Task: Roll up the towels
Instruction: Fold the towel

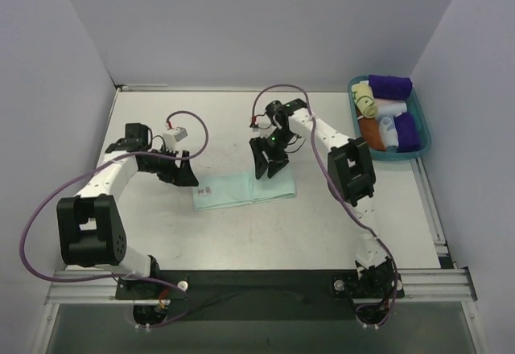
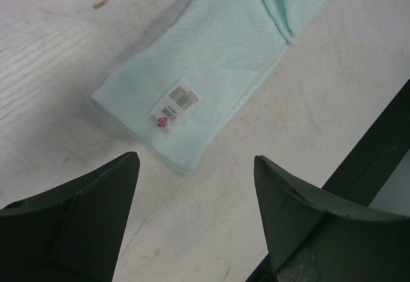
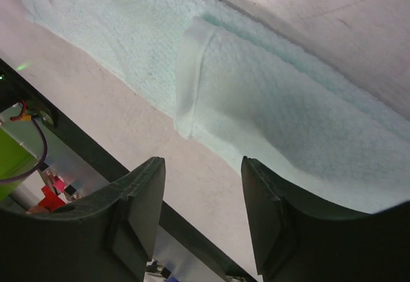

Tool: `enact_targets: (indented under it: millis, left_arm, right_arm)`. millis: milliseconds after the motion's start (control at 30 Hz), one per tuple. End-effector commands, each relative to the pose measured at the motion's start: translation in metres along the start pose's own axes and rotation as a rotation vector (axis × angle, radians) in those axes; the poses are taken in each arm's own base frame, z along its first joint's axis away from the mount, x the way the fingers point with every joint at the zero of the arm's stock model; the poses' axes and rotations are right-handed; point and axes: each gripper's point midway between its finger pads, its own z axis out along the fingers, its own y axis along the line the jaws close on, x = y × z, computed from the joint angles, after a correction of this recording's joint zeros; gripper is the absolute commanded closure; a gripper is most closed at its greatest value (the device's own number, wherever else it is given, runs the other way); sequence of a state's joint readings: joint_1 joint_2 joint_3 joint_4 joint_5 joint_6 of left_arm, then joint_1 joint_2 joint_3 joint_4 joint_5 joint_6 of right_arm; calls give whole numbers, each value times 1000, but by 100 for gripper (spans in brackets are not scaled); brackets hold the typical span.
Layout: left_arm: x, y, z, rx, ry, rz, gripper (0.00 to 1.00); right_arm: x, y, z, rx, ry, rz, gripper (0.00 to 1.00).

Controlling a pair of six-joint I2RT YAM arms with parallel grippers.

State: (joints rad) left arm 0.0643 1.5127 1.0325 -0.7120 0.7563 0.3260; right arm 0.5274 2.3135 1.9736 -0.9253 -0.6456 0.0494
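The mint-aqua towel (image 1: 241,189) lies flat on the table as a long strip, its right part folded over. A white label (image 2: 173,106) sits near its left end. My left gripper (image 1: 179,170) is open and empty, just left of the towel's left end (image 2: 154,118). My right gripper (image 1: 269,163) is open and empty, hovering above the towel's folded edge (image 3: 192,70). A pale yellow towel with green marks (image 1: 366,99) lies rolled in the tray.
A teal tray (image 1: 423,146) at the far right holds purple (image 1: 392,86), white (image 1: 389,125) and orange (image 1: 372,133) rolls. A black rail (image 1: 257,280) runs along the near table edge.
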Motion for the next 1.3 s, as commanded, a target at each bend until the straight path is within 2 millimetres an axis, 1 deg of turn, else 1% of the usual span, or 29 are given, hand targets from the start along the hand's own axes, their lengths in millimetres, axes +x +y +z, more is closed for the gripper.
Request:
enact_targets:
  millis: [0,33,67,133,167,233,267,300,367,500,533,567,600,633,667,700,733,767,800,833,867,900,933,967,1000,1067,1133,1167,1267]
  left_arm:
    - [3,-32,10,67,8,102,19]
    - [11,-32,15,53,40,104,24]
    - [15,-32,19,47,54,99,33]
    - [18,-28,28,25,90,74,41]
    - [16,-27,31,26,88,68,45]
    - [20,-21,43,31,129,35,50]
    - [17,-20,46,34,134,27,53]
    - [23,-15,53,36,162,3,55]
    - [26,-12,61,43,185,-4,55]
    - [28,7,78,16,239,-32,59]
    - [25,11,81,6,240,-30,59]
    - [21,15,83,2,238,-23,59]
    - [23,21,89,-8,251,-30,59]
    - [6,27,92,-22,223,-2,59]
    - [0,30,96,-29,216,9,59]
    - [-2,37,106,-37,233,12,59]
    - [-25,42,111,-50,196,57,58]
    - [-30,48,123,-50,205,62,57]
    - [-40,45,132,-40,201,89,54]
    - [-73,40,136,-31,149,135,47]
    - [-78,39,146,-13,153,141,44]
    - [-87,26,152,19,148,165,41]
    - [-98,19,150,28,142,173,39]
    - [-117,10,145,36,102,199,34]
    - [-124,1,139,58,82,206,33]
    - [-129,-12,120,63,51,206,32]
    - [-125,-16,110,48,39,194,33]
    - [-108,-18,103,43,51,173,34]
    - [-94,-23,98,30,38,153,34]
  right_arm:
    - [-3,5,-75,-27,-141,-51,51]
    - [-5,-1,-82,-3,-161,-53,55]
    - [-6,-11,-85,17,-167,-55,62]
    - [-6,-36,-84,94,-156,-42,69]
    - [-5,-44,-81,115,-146,-60,77]
    - [-5,-60,-67,141,-110,-46,83]
    - [-4,-61,-61,135,-95,-45,87]
    - [-4,-67,-49,136,-74,-39,90]
    - [-1,-73,-35,137,-43,-28,94]
    - [11,-83,-12,138,-4,-9,96]
    - [15,-84,-10,136,0,6,97]
    - [32,-86,-1,127,43,38,99]
    - [35,-78,-3,93,19,37,99]
    - [42,-75,-2,77,21,49,100]
    - [70,-74,8,58,73,99,100]
    - [69,-61,0,43,23,67,100]
    - [79,-53,1,26,26,65,100]
    - [96,-46,5,0,44,72,99]
    - [101,-23,-2,-32,23,24,96]
    - [106,-1,-3,-106,22,2,89]
    - [109,14,-6,-141,17,-24,86]
    - [109,29,-14,-181,-1,-52,83]
    - [108,41,-19,-218,-12,-66,79]
    - [106,44,-25,-229,-29,-72,77]
    - [100,45,-36,-231,-63,-80,76]
    - [91,29,-55,-225,-130,-36,71]
    - [85,2,-62,-176,-167,19,68]
    - [84,-13,-58,-131,-159,36,68]
    - [85,-33,-44,-83,-125,55,68]
